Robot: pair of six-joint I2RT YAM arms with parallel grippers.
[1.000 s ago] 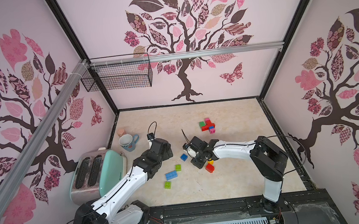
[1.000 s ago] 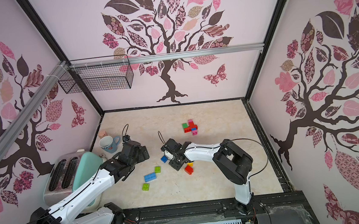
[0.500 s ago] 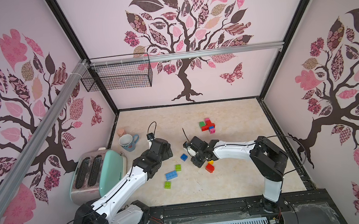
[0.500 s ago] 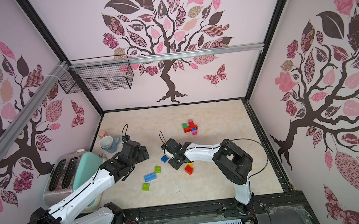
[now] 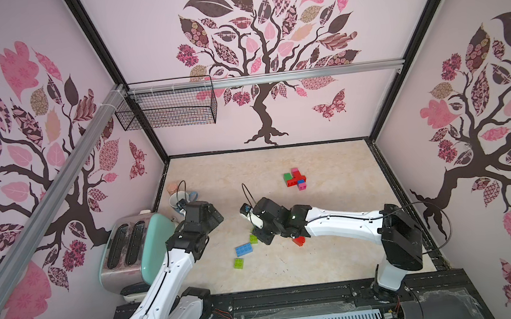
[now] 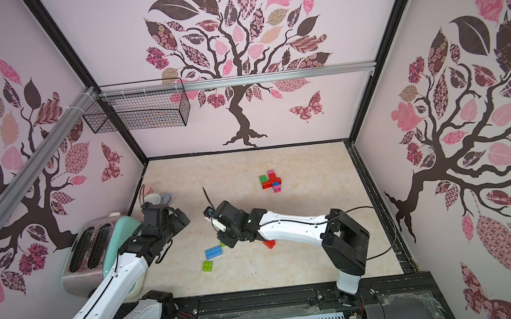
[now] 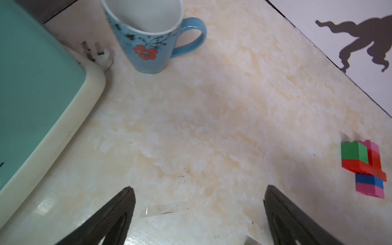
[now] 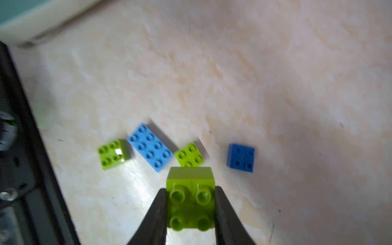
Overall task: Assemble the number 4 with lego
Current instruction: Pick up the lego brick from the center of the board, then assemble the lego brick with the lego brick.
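Right arm (image 5: 332,220) low and outstretched, jaws around a lime brick (image 8: 189,199)

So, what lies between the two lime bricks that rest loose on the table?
The long light-blue brick lies between them, one lime brick on one side and the other lime brick on the opposite side. The right wrist view shows this clearly.

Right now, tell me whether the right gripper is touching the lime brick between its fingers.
Touching. The right wrist view shows the right gripper closed on the lime brick, both fingers pressed flat against its sides with no gap.
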